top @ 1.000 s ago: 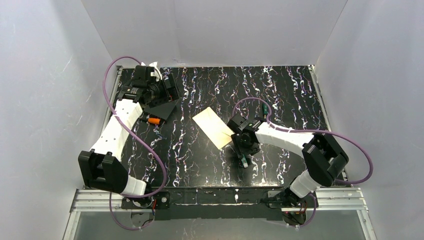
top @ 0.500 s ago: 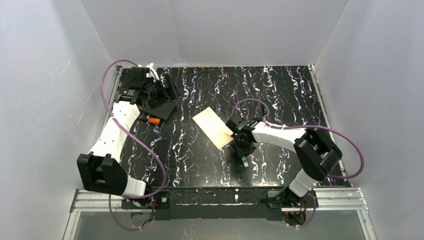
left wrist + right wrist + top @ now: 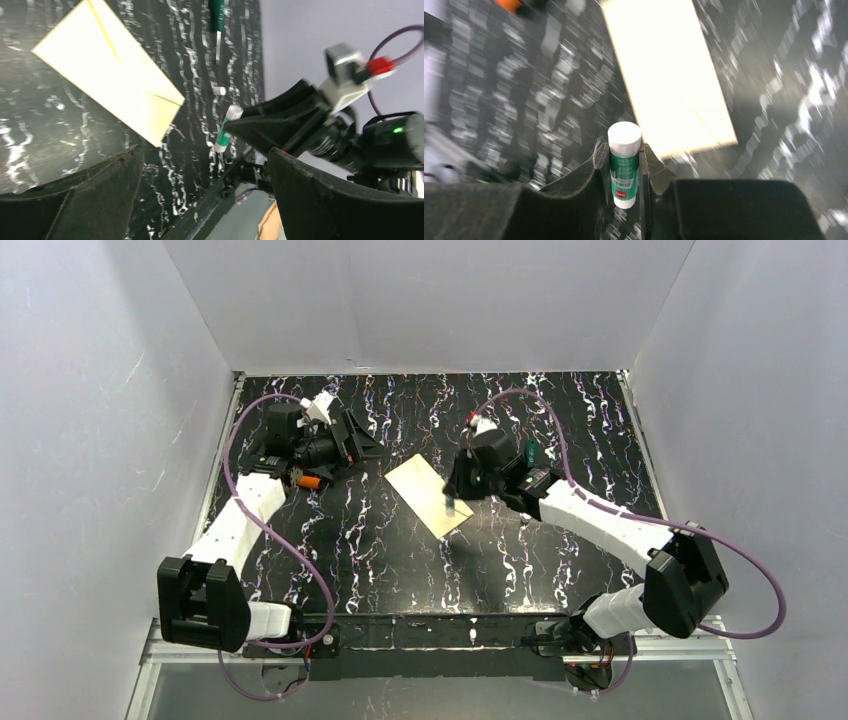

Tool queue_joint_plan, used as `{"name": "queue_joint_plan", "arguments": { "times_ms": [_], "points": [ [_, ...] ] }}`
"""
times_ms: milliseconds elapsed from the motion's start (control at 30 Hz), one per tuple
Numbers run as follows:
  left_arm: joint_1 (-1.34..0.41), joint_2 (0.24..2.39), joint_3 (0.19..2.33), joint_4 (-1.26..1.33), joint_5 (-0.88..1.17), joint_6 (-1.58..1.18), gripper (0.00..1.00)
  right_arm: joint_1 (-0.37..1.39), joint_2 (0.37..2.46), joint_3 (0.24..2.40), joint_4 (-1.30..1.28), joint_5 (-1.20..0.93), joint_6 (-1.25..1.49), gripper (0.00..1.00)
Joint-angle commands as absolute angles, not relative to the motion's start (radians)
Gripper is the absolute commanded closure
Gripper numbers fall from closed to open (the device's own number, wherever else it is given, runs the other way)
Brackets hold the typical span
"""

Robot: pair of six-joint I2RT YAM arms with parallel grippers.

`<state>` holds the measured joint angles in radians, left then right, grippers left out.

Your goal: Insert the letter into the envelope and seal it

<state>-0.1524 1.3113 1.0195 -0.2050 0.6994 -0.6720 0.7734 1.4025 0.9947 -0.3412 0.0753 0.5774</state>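
The cream envelope [image 3: 425, 490] lies flat mid-table with its flap folds showing; it also shows in the left wrist view [image 3: 110, 70] and the right wrist view [image 3: 669, 85]. My right gripper [image 3: 452, 498] is shut on a green-and-white glue stick [image 3: 624, 172], held tip out over the envelope's near-right edge. The stick also shows in the left wrist view [image 3: 224, 135]. My left gripper [image 3: 362, 440] is open and empty at the back left, facing the envelope, jaws wide apart [image 3: 205, 200]. The white letter is out of view.
An orange object [image 3: 311, 481] lies left of the envelope, under the left arm. A green pen-like object [image 3: 529, 452] lies behind the right arm, also in the left wrist view [image 3: 217, 15]. White walls enclose the black marbled table [image 3: 600, 430].
My right gripper has lifted the glue stick from the table in front of the envelope and swung it back over the envelope's right edge. My left gripper has moved right, toward the envelope.
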Motion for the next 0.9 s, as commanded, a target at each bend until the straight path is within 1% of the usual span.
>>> {"name": "queue_joint_plan", "arguments": {
  "times_ms": [0,67,167,300,433,567,667,867],
  "points": [
    [-0.161,1.216,0.964,0.073,0.898,-0.763,0.07,0.765,1.360,1.087,0.092,-0.010,0.704,0.84],
    [-0.176,1.209,0.977,0.074,0.925,-0.720,0.07,0.764,1.380,1.125,0.173,-0.055,0.753,0.84],
    [-0.200,1.207,1.004,0.074,0.963,-0.685,0.11,0.764,1.414,1.179,0.224,-0.116,0.805,0.83],
    [-0.209,1.192,1.012,0.080,0.981,-0.658,0.23,0.764,1.424,1.192,0.292,-0.146,0.869,0.82],
    [-0.214,1.204,1.002,0.153,1.033,-0.716,0.27,0.764,1.444,1.196,0.328,-0.188,0.893,0.81],
    [-0.224,1.234,1.000,0.190,1.038,-0.745,0.33,0.764,1.461,1.189,0.356,-0.219,0.919,0.81],
    [-0.231,1.255,1.000,0.190,1.028,-0.748,0.39,0.764,1.466,1.191,0.366,-0.245,0.927,0.80],
    [-0.234,1.307,1.026,0.190,1.083,-0.736,0.57,0.764,1.458,1.170,0.402,-0.253,0.947,0.80]
  ]
}}
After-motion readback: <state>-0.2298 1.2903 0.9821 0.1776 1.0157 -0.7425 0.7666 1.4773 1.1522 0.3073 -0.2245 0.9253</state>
